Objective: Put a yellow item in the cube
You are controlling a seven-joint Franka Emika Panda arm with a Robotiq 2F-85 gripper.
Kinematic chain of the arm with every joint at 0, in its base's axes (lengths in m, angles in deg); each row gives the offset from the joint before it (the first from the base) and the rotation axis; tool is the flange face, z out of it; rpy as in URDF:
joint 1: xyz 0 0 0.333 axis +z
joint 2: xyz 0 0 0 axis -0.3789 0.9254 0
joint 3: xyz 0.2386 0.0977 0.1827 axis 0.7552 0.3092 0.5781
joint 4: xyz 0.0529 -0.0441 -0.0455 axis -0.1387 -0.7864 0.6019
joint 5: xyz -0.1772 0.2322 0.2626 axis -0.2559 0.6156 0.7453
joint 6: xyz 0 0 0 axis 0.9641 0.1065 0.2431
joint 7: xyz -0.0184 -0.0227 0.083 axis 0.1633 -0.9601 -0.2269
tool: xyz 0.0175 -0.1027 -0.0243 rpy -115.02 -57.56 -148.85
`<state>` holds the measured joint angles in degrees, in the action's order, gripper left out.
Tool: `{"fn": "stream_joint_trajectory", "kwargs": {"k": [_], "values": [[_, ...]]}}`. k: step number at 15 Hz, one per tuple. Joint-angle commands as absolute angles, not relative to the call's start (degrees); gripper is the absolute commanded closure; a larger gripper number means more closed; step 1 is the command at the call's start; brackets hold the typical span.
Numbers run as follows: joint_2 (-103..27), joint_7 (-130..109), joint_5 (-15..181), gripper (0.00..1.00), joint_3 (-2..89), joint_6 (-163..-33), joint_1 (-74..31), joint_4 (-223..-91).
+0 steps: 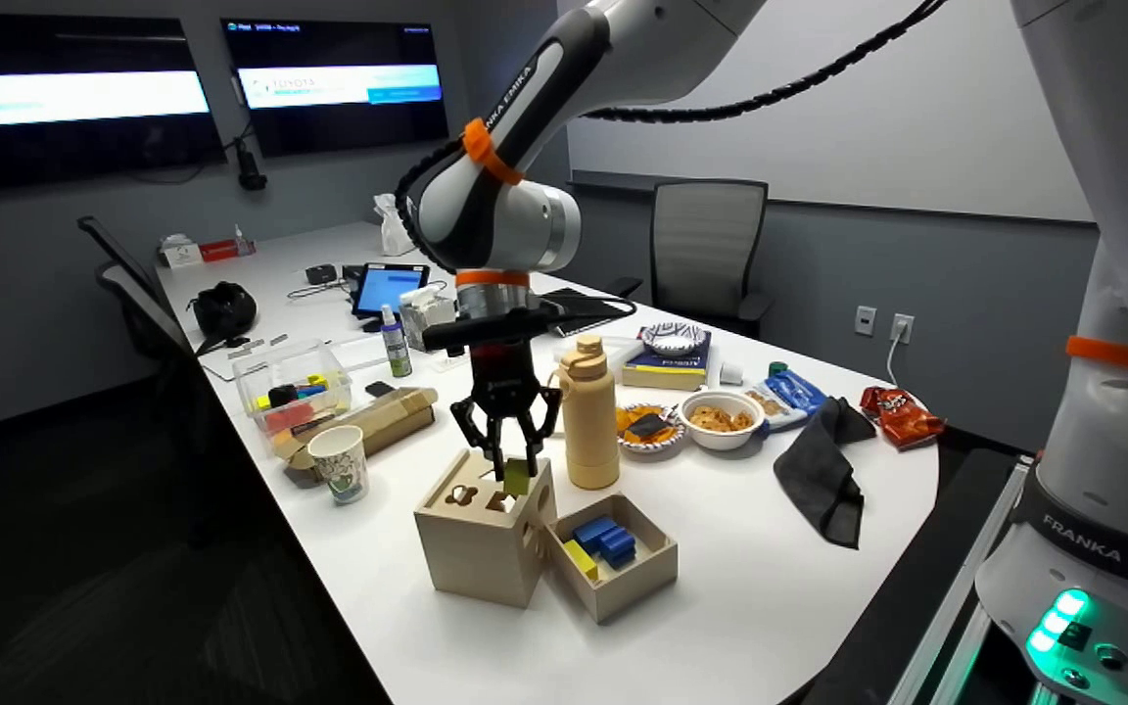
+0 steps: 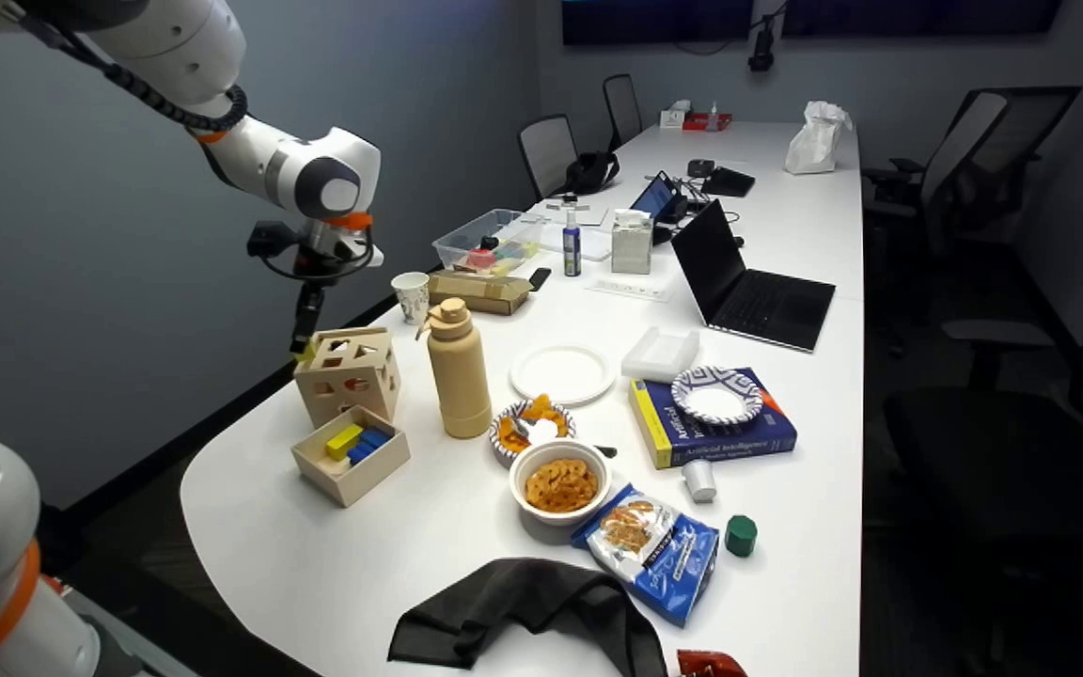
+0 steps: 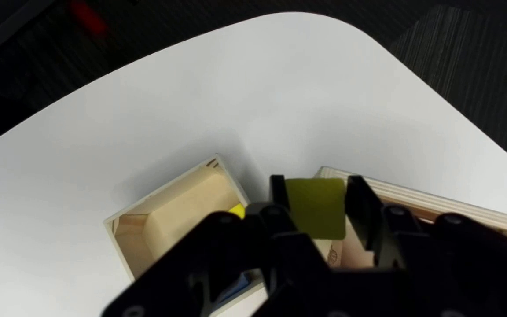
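Note:
The cube [image 1: 471, 553] is a light wood box with cut-out holes, standing near the table's edge; it also shows in an exterior view [image 2: 327, 404] and partly in the wrist view [image 3: 416, 193]. My gripper [image 1: 515, 472] points down over the cube's top face. In the wrist view its fingers [image 3: 316, 189] are shut on a yellow block [image 3: 316, 211], which looks olive in shade. This block [image 1: 517, 477] is at the cube's top near one edge; I cannot tell if it touches. Another yellow block [image 1: 580, 559] lies in the shallow wooden tray [image 1: 637, 592] beside several blue blocks [image 1: 605, 540].
A tan bottle [image 1: 590, 421] stands close behind the cube and tray. A paper cup [image 1: 339, 465] and a cardboard box [image 1: 398, 426] are nearby. A snack bowl [image 1: 721, 431] and a black cloth [image 1: 826, 475] lie farther along the table.

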<state>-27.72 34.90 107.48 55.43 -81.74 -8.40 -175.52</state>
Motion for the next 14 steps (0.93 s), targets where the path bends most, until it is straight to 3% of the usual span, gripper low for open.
{"fn": "stream_joint_trajectory", "kwargs": {"k": [1, 14], "values": [[-24.31, 37.43, 107.11, 0.87, 54.99, -78.00, -7.95, -169.49], [-16.58, 37.45, 108.90, 0.87, 55.00, -76.90, -8.70, -162.17]]}}
